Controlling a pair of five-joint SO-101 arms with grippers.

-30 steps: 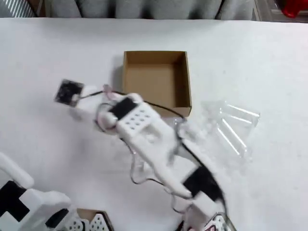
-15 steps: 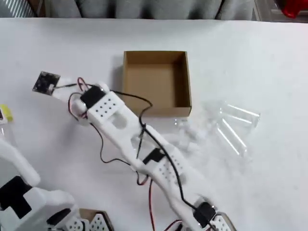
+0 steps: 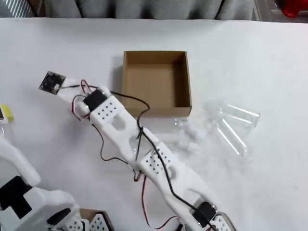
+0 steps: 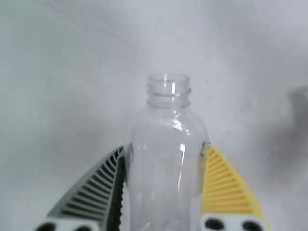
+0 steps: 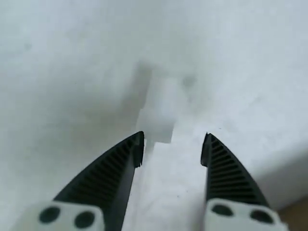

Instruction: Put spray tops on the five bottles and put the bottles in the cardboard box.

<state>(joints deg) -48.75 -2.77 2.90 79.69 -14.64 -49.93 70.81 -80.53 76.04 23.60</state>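
A clear bottle [image 4: 166,144] with an open threaded neck stands between the grey and yellow fingers of my left gripper [image 4: 163,151], which is shut on it. That gripper's yellow finger [image 3: 4,113] shows at the table's left edge. My right arm [image 3: 125,130] stretches from the front right across to the left of the cardboard box [image 3: 183,82]. Its gripper [image 5: 172,144] is open above a white spray top [image 5: 161,115] on the white table. Several clear bottles [image 3: 233,126] lie on the table to the right of the box.
The box is open with nothing inside. Pale spray tops [image 3: 192,134] lie scattered between the box and the lying bottles. A second cardboard piece [image 3: 94,219] sits at the front edge by the left arm's base [image 3: 29,202].
My right arm has moved a little further left over the table's left part. The left gripper's yellow finger has come into sight at the left edge.
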